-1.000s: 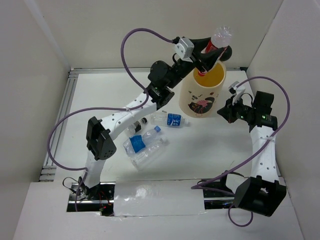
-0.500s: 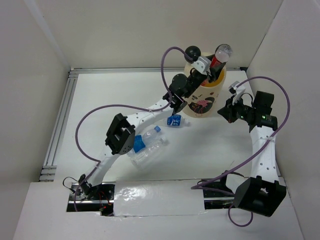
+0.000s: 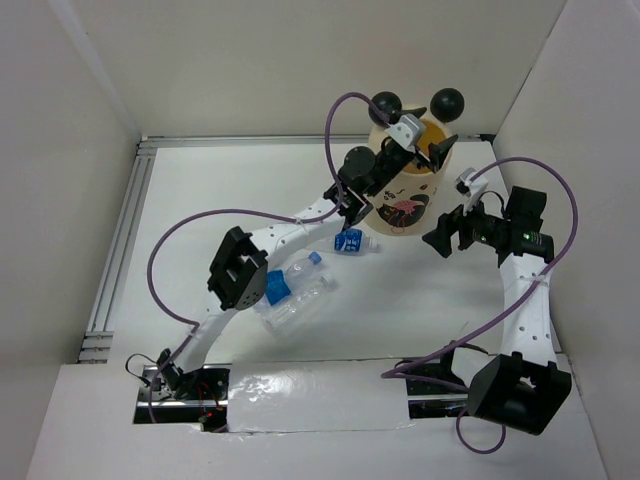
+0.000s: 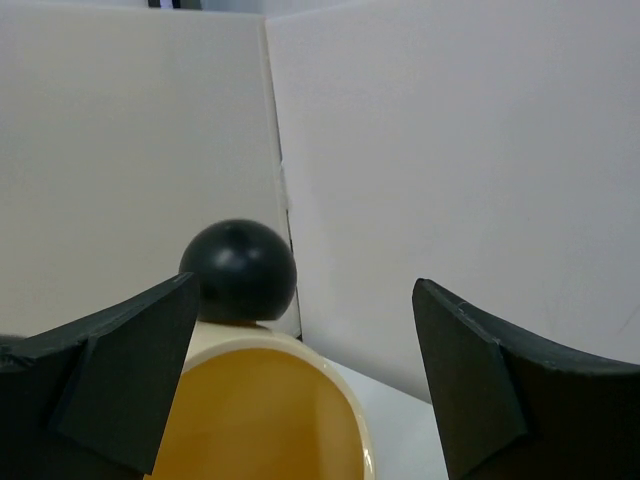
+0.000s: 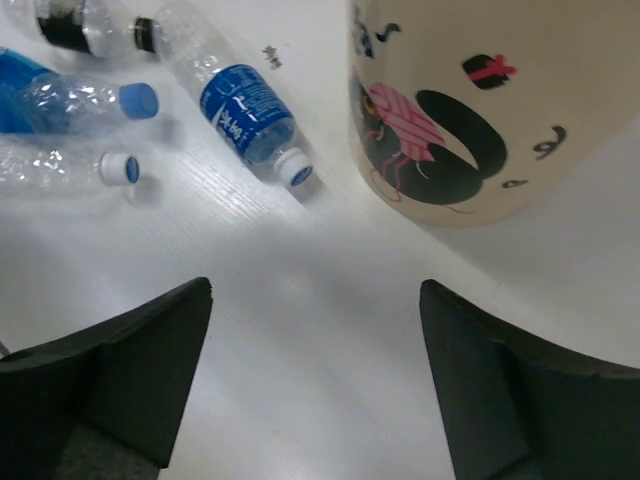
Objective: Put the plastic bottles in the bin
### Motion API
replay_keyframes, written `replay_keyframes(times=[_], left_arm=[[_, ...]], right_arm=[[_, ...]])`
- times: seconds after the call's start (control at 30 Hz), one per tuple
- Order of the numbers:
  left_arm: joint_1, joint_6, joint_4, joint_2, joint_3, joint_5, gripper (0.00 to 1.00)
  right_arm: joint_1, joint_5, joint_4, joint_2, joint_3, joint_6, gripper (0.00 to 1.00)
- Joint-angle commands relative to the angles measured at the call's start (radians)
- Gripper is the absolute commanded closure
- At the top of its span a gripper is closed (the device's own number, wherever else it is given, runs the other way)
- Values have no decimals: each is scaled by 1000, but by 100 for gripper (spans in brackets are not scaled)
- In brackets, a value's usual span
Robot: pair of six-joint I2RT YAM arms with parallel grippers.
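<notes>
Four plastic bottles (image 3: 290,290) lie flat on the counter (image 5: 330,250), all left of the bin (image 3: 405,195). The blue-capped bottle (image 5: 70,100) is cut off by the right wrist view's left edge. Beside it are a clear bottle (image 5: 60,170) and a black-labelled bottle (image 5: 80,22), which is cropped at the top. The blue-labelled bottle (image 5: 245,115) slants with its cap toward the bin. The one bin stands upright with two black ears (image 3: 386,103). The left fingers (image 4: 120,380) are spread wide and empty over its yellow mouth, which the arm partly hides from above. The right fingers (image 5: 130,370) gape empty beside the bin.

Probably a robotics lab cell: white board walls (image 3: 70,150) enclose a white table (image 3: 400,310) edged with aluminium rail (image 3: 122,240).
</notes>
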Motion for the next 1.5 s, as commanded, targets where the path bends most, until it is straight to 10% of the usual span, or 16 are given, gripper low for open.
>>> replay_keyframes(times=[0.0, 0.27, 0.47, 0.63, 1.3, 1.47], left_arm=[[-14, -7, 51, -149, 0, 69, 0], [-34, -46, -388, -656, -288, -111, 2], [90, -207, -731, -1131, -894, -360, 38], [216, -452, -1064, -1419, -1156, -354, 2], [319, -587, -1244, -1524, -1338, -244, 0], [330, -587, -1244, -1549, -1381, -222, 0]], right_arm=[[-6, -114, -74, -23, -3, -135, 7], [150, -196, -81, -23, -88, -466, 7], [641, 204, 368, -20, -200, -167, 11], [795, 405, 538, 246, -79, -53, 4], [941, 469, 11, 1049, 647, -295, 1], [941, 510, -13, 1123, 722, -286, 25]])
